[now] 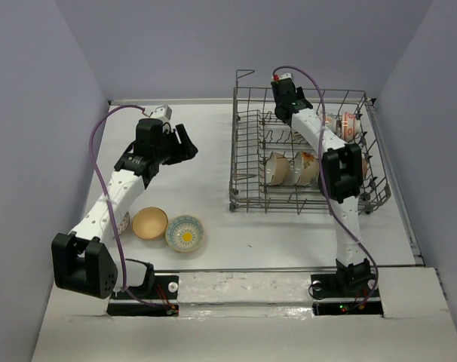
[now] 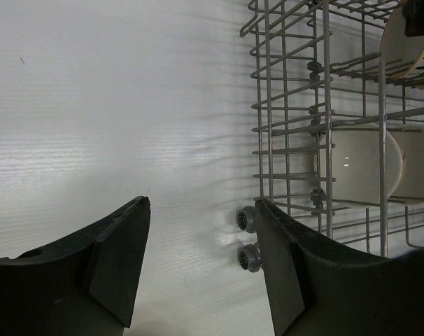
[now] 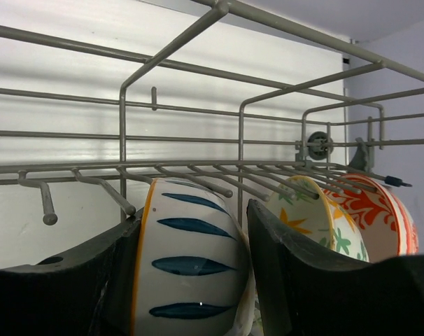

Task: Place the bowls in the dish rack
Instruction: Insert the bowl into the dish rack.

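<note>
Between black fingers (image 3: 317, 294): white round ceramic bowl (image 3: 187, 259), blue leaf strokes, orange rim | right of them: red-orange patterned ceramic bowl (image 3: 383, 217)

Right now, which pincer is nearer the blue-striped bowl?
Right. The right pincer holds the blue-striped bowl inside the dish rack; the left pincer hangs open over the table, outside the rack.

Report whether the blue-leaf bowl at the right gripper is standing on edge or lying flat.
On edge: the blue-leaf bowl shows its orange rim running upright, between the fingers of the right gripper, inside the dish rack.
</note>
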You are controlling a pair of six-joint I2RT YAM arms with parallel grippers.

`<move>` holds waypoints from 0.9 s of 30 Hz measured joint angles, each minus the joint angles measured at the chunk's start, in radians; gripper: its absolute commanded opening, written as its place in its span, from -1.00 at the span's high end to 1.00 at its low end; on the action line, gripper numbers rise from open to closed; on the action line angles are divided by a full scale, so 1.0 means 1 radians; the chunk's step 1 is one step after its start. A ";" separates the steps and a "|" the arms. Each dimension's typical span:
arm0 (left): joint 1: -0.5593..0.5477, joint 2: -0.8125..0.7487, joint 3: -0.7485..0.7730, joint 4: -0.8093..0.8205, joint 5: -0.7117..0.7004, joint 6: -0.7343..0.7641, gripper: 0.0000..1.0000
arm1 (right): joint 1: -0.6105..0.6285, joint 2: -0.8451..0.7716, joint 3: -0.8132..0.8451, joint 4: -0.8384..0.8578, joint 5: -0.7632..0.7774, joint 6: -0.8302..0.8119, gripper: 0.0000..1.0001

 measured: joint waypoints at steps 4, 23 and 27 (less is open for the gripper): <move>0.000 0.008 0.000 0.000 -0.002 0.000 -0.40 | -0.019 -0.012 0.003 -0.026 -0.070 0.025 -0.15; 0.000 0.010 0.000 0.000 -0.006 0.000 -0.40 | -0.044 -0.021 0.027 -0.083 -0.162 0.079 -0.27; 0.000 0.010 0.000 0.000 -0.006 0.000 -0.40 | -0.047 -0.025 0.027 -0.088 -0.176 0.090 -0.28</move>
